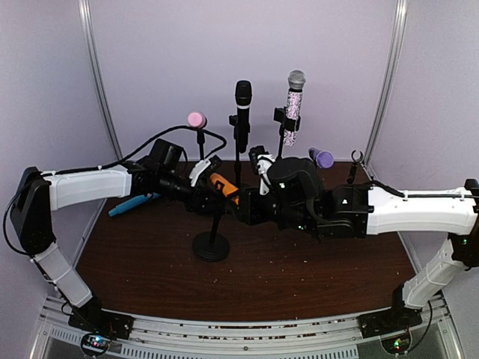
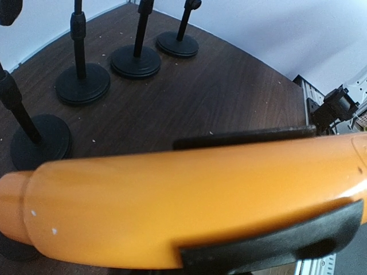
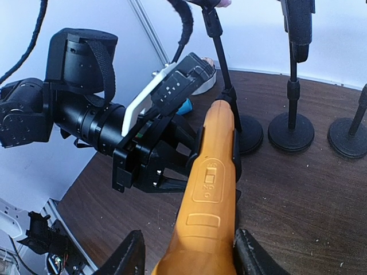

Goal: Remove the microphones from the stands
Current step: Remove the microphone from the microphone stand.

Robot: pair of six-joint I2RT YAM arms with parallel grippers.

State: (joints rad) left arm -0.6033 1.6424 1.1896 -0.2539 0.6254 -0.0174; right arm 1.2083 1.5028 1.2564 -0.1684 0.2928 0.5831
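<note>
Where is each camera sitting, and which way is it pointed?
Top external: above and behind, looking down at the table; left arm and right arm show.
Left wrist: on left arm, facing the orange microphone and stand bases; left fingers.
Right wrist: on right arm, facing the left gripper; right fingers.
All share the orange microphone.

Microphone (image 1: 224, 187) between left gripper (image 1: 200, 185) and right gripper (image 3: 192, 255), above front stand (image 1: 211, 247) on table (image 1: 314, 273); other stands (image 2: 136, 60) ranged behind.

From above and behind we look down over the whole table (image 1: 299, 277), while both wrist cameras crowd the orange microphone (image 2: 172, 200) from opposite sides, sharing the stand bases (image 3: 291, 130).
</note>
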